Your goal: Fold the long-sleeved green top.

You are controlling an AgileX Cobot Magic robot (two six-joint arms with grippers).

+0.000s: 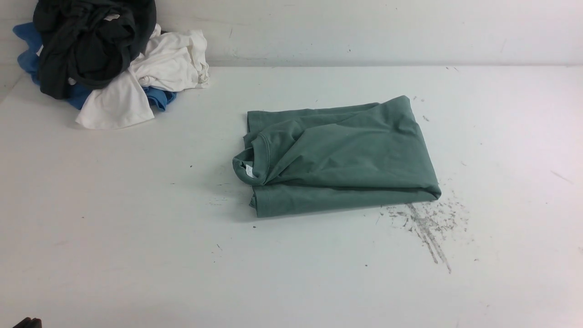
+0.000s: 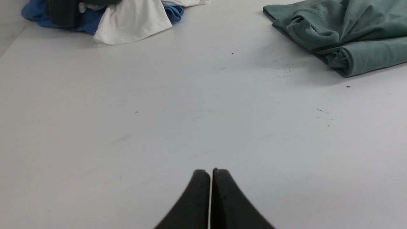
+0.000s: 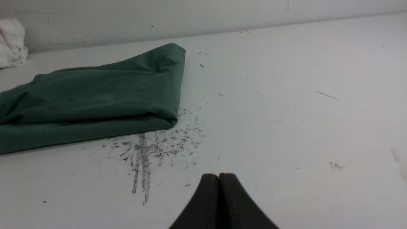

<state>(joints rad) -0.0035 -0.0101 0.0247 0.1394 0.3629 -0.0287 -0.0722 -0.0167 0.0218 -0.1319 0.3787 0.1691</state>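
Front view shows you the green long-sleeved top [image 1: 337,157] folded compact mid-table, so the left gripper [image 2: 211,173] and right gripper [image 3: 219,176] sit clenched empty, well apart from it, seemingly finished.

- Green long-sleeved top [image 1: 346,159] lies folded mid-table [image 1: 136,228], collar toward the left.
- Heap of dark, white and blue garments [image 1: 109,59] sits far left, well apart.

Bare table [image 1: 136,237] surrounds the folded green top [image 1: 346,159]; only the clothes pile [image 1: 104,59] blocks the far-left corner.
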